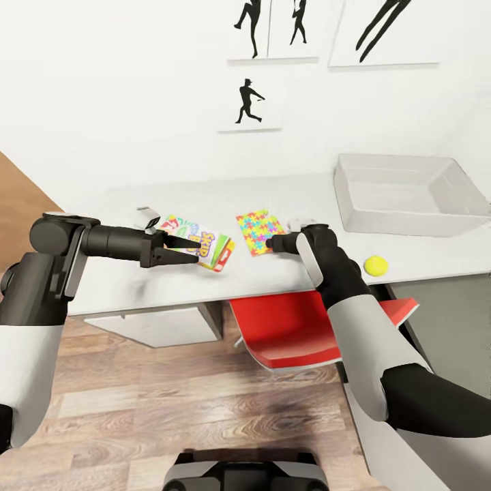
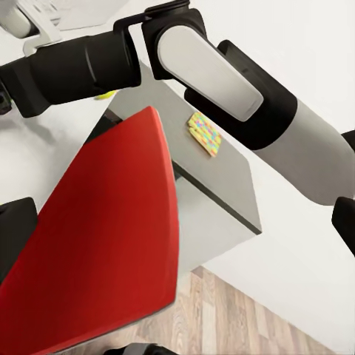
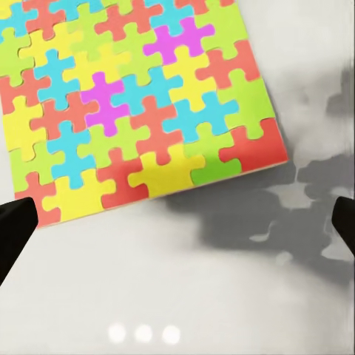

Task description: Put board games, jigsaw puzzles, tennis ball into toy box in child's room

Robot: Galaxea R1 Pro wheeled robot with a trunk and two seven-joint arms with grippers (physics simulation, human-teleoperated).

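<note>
Under the table's near edge sits a smooth red chair point(image 1: 300, 334). On the pale table point(image 1: 123, 286), the left gripper point(image 1: 179, 251) holds its jaws spread before the glossy board game point(image 1: 204, 247); the right gripper's point(image 3: 177, 222) jaws, spread wide, hover by the flat jigsaw puzzle point(image 3: 140, 103) corner. Farther right lie the tennis ball point(image 1: 376, 265) and the grey toy box point(image 1: 409, 194).

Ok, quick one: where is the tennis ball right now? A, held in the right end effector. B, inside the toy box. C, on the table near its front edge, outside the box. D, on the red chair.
C: in the head view the tennis ball lies on the table near the front edge, in front of the toy box, with nothing gripping it.
</note>
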